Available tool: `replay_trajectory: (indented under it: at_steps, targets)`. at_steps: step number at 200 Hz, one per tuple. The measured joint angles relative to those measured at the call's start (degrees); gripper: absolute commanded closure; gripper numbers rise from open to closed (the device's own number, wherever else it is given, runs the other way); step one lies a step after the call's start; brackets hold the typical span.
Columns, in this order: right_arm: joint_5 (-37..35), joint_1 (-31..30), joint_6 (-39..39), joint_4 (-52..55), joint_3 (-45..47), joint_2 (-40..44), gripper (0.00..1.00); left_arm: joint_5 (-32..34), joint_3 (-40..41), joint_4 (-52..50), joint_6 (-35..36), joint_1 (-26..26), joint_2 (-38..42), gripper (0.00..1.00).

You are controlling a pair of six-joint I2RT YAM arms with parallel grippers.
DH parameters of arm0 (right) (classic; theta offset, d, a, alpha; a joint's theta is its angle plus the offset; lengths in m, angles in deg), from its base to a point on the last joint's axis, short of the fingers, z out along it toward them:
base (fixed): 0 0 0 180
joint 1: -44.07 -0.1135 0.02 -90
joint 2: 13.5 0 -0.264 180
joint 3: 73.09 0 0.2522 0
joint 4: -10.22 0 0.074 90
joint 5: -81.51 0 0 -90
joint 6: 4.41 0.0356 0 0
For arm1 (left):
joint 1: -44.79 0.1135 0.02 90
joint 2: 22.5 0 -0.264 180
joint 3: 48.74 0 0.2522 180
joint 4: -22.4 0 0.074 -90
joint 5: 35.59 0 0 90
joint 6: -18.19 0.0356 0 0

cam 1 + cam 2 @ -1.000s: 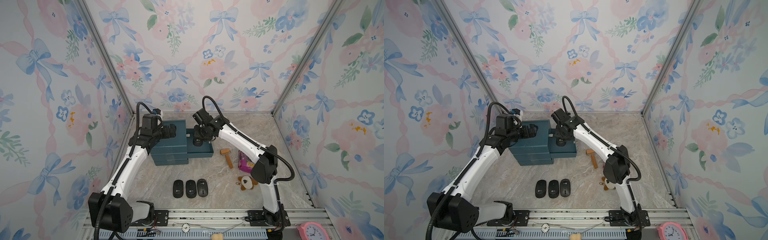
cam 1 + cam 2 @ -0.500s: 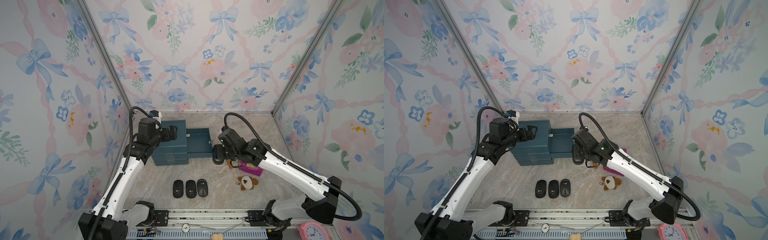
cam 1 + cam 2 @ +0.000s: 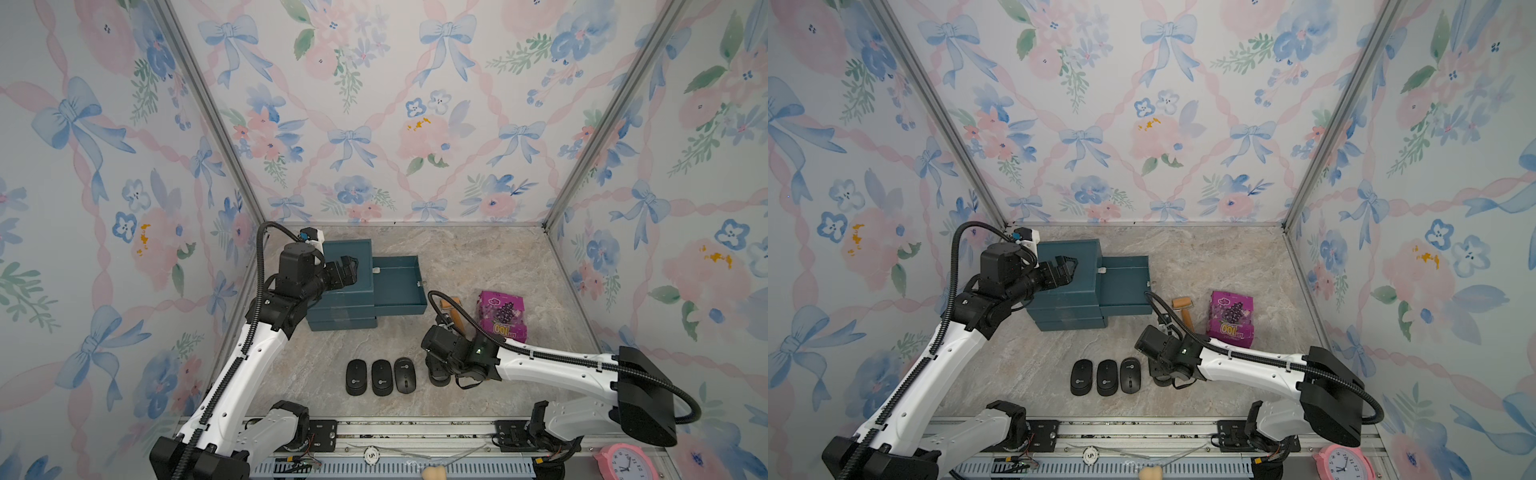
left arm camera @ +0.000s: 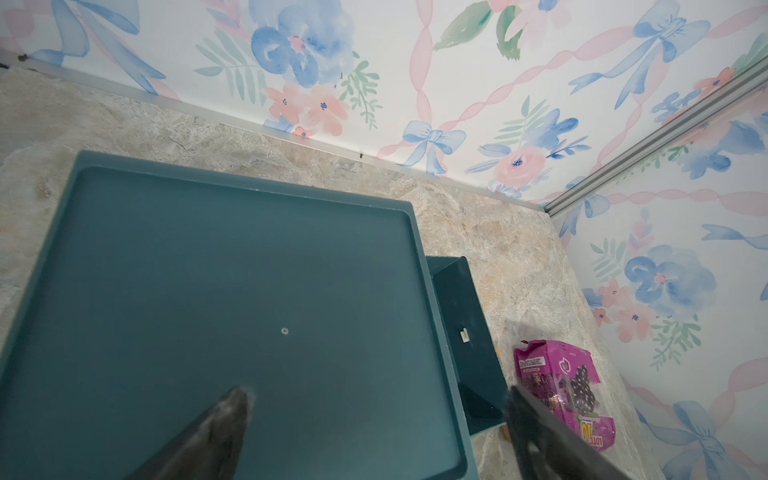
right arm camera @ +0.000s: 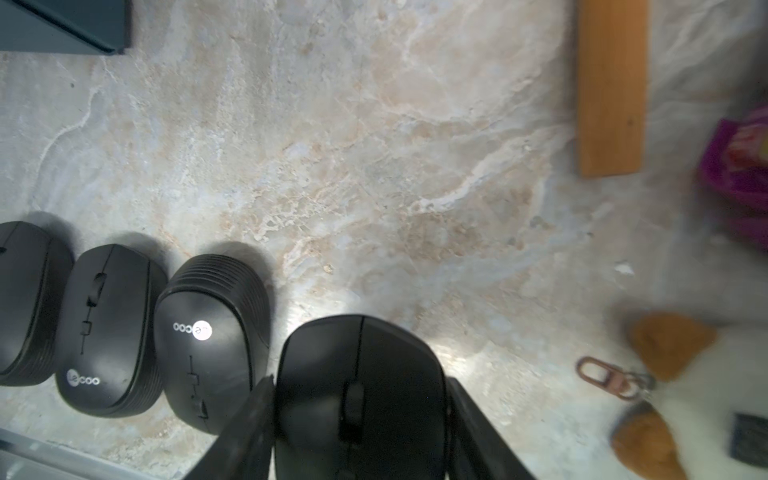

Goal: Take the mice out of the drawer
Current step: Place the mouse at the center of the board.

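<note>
Left gripper (image 3: 351, 266) over cabinet (image 3: 349, 297) top, jaws apart, holding nothing. Drawer (image 3: 399, 309) pulled out rightward, its corner near wood block (image 5: 611, 83). Three mice (image 3: 382, 377) in tight row; bare table (image 3: 478, 257) between row and drawer. Right gripper (image 5: 359, 384) clamped on fourth mouse (image 5: 361, 365), just right of row; table contact unclear. Open surface beyond, up to plush (image 5: 673, 345) and purple pack (image 3: 500, 311).

We read "ecoo" in white on one matte black oval mouse (image 5: 110, 332) and its black neighbour (image 5: 208, 353), "100" upside down on the purple packet (image 3: 501, 309), and "5" on a round white disc (image 3: 1088, 456).
</note>
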Motion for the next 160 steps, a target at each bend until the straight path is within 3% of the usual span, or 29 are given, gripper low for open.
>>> replay_trajectory:
  at_steps: [51, 101, 160]
  targets:
    - [3.1, -0.4, 0.0, -5.6, -0.4, -9.5, 0.58, 0.5, 0.2, -0.8, -1.0, -0.2, 0.6, 0.02]
    - [4.0, -0.9, 0.5, -5.5, -1.2, -10.1, 0.55, 1.1, 0.4, -1.3, -1.5, -0.2, 0.6, 0.02]
    - [4.1, -0.8, 2.5, -4.9, -1.2, -10.1, 0.28, 1.8, 0.4, -1.3, -1.7, -0.2, 0.6, 0.02]
